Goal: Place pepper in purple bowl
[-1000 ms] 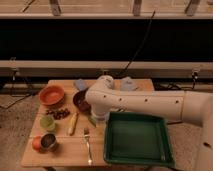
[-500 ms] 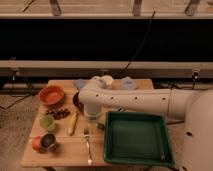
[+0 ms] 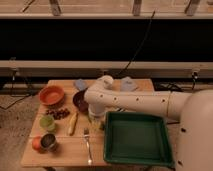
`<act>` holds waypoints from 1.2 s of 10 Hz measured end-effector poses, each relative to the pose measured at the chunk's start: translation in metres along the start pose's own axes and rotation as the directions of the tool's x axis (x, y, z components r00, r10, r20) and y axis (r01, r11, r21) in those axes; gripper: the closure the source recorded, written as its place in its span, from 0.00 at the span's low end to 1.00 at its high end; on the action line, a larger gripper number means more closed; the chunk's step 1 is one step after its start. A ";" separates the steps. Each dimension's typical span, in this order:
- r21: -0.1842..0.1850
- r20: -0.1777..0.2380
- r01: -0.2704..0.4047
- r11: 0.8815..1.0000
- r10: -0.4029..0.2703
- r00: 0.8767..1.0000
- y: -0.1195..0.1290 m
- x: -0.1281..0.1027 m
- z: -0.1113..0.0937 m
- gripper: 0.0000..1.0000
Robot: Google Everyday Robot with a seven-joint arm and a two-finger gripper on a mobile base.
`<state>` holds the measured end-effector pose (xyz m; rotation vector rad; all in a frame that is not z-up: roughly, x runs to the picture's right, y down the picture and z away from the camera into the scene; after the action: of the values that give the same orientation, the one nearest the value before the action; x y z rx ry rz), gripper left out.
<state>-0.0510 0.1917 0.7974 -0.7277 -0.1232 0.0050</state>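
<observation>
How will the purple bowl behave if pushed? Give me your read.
The purple bowl looks low and wide, so it would probably slide, not tip. Its glossy surface may be slippery to pinch. The hand hangs just in front of it, beside the green tray.

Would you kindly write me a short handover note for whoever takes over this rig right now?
Gripper: pointing down, low over the wooden table, between the round dark purple bowl and the square green tray.
Small dark green pepper: visible on the table just under the gripper.
Done: nothing confirmed; bowl's visible part shows no pepper.
Left: get the pepper into the bowl.
</observation>
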 end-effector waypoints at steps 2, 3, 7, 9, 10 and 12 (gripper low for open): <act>0.003 -0.006 -0.009 1.000 0.009 1.000 -0.004 0.003 0.011 0.35; 0.004 -0.008 -0.013 1.000 0.013 1.000 -0.005 0.005 0.015 0.35; 0.019 -0.005 -0.034 0.999 0.035 0.999 -0.010 0.011 0.026 0.35; 0.029 -0.004 -0.029 0.999 0.030 1.000 -0.011 0.012 0.030 0.35; 0.030 -0.005 -0.026 0.999 0.026 1.000 -0.011 0.012 0.032 0.35; 0.033 -0.003 -0.019 0.999 0.020 1.000 -0.009 0.013 0.036 0.35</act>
<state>-0.0420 0.2093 0.8316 -0.6960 -0.1124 0.0243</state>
